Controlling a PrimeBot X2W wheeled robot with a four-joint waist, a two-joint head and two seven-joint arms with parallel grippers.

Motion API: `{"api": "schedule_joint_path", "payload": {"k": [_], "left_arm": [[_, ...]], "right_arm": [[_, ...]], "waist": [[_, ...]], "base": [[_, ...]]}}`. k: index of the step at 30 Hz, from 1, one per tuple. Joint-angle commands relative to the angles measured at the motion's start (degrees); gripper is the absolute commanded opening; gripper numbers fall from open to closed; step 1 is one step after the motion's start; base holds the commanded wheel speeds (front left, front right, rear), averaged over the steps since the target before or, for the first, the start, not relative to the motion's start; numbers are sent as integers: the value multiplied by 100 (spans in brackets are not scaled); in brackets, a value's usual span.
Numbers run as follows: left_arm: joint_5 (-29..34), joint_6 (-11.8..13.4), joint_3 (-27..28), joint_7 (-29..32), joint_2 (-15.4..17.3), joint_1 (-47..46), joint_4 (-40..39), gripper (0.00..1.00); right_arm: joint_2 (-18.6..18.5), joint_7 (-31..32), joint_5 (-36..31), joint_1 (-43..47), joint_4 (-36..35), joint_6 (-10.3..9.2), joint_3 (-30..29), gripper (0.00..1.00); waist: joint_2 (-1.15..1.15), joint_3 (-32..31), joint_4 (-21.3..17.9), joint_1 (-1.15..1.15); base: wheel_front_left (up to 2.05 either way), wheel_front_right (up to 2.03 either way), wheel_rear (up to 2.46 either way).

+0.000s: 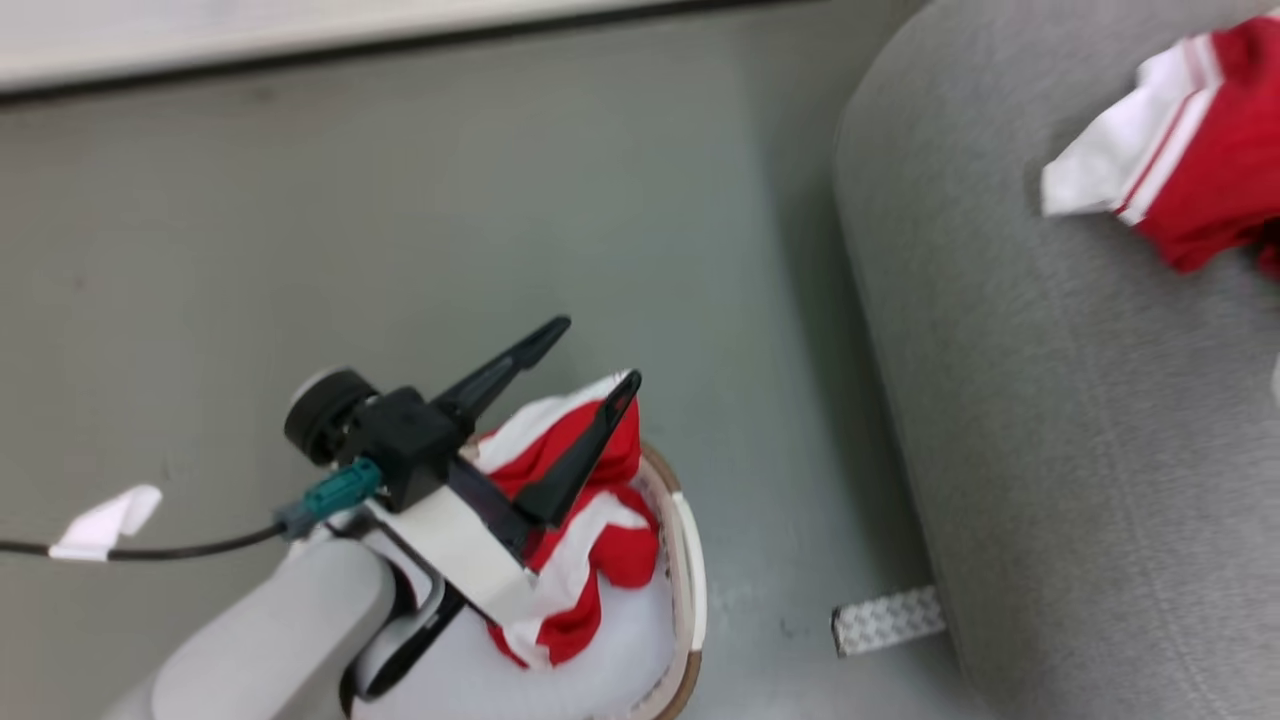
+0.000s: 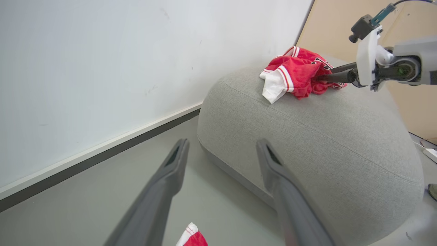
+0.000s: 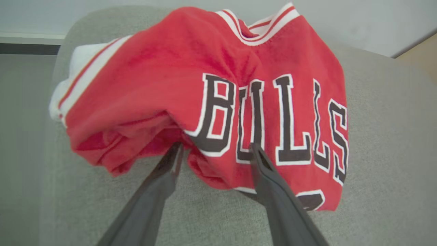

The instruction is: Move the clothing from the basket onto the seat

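Right wrist view: BULLS-lettered jersey (image 3: 218,89)

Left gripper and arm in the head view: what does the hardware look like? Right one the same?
Left gripper: two long, dark, tapering fingers on a black body with a round black knob, white bracket, pale grey forearm. A teal connector feeds a black cable bearing a white tag. Right gripper matches: dark fingers, white bracket, grey forearm.

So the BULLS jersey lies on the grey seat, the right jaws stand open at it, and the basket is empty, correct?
No, the basket is not empty: the head view shows a red and white garment in it. The jersey does lie on the seat, with the right gripper at it, jaws open.
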Motion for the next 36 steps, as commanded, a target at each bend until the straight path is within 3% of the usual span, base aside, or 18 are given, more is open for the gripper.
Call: {"api": "schedule_joint_path", "payload": {"k": [1, 9, 15, 20, 25, 32, 36], "left_arm": [[-54, 29, 10, -77, -28, 155, 52, 100], [-370, 322, 418, -185, -174, 921, 360, 100], [-462, 635, 1145, -187, -202, 1494, 315, 100], [-225, 918, 1880, -186, -122, 2097, 270, 100], [-46, 1108, 2512, -186, -240, 2680, 200, 100], [242, 1026, 3207, -187, -681, 3421, 164, 100], [496, 939, 3581, -187, -980, 3769, 159, 100]], "right_arm": [[-96, 63, 99, 152, -103, -12, 152, 100], [-712, 195, 1540, 1014, -2021, -13, 1439, 100], [-941, -197, 2124, 1780, -3571, -13, 1437, 100], [-561, -811, 1928, 2535, -4373, -12, 988, 100], [86, -1241, 1560, 3417, -4832, -12, 557, 100], [950, -1783, 1322, 4618, -4883, -12, 133, 100], [1267, -1947, 1123, 5008, -4813, -12, -9, 100]], "waist": [[0, -580, -112, 0], [0, -1867, 8, 0], [0, -2470, 305, 0], [0, -2757, 535, 0], [0, -2874, 758, 0], [0, -2972, 1061, 0], [0, -2991, 1113, 0]], "base": [[0, 0, 0], [0, 0, 0], [0, 0, 0], [0, 0, 0], [0, 0, 0], [0, 0, 0], [0, 0, 0]]}}
